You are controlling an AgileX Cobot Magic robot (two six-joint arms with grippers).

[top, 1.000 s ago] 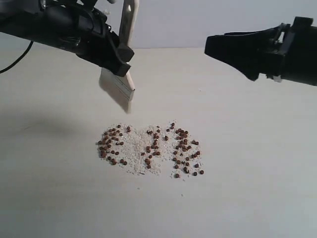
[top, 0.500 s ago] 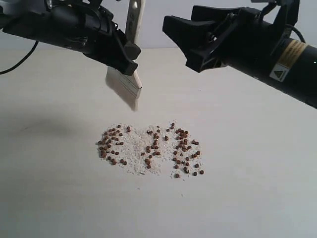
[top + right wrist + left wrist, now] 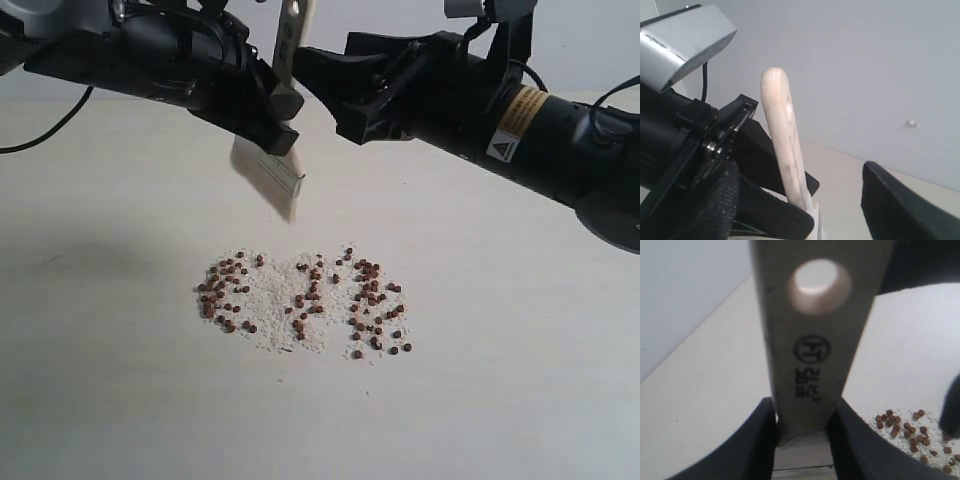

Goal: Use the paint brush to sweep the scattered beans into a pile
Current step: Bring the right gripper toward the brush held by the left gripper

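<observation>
The paint brush [image 3: 268, 178] hangs above the table, bristles down and tilted, its cream handle [image 3: 812, 340] pointing up. My left gripper [image 3: 280, 112] is shut on the handle just above the metal band, one black finger [image 3: 757, 442] on each side. My right gripper [image 3: 322, 95] is open beside the upper handle [image 3: 784, 142], which stands between its fingers, nearer the ribbed pad [image 3: 722, 200]; I cannot tell whether it touches. The beans [image 3: 305, 300] lie scattered among whitish crumbs on the table below, also seen in the left wrist view as beans [image 3: 905, 427].
The pale table [image 3: 520, 380] stretches all round the bean patch. Both black arms meet over the table's far middle. A grey wall [image 3: 880, 60] stands behind.
My right arm has swung left until its open fingers reach the brush handle. My left gripper has carried the brush a little to the right.
</observation>
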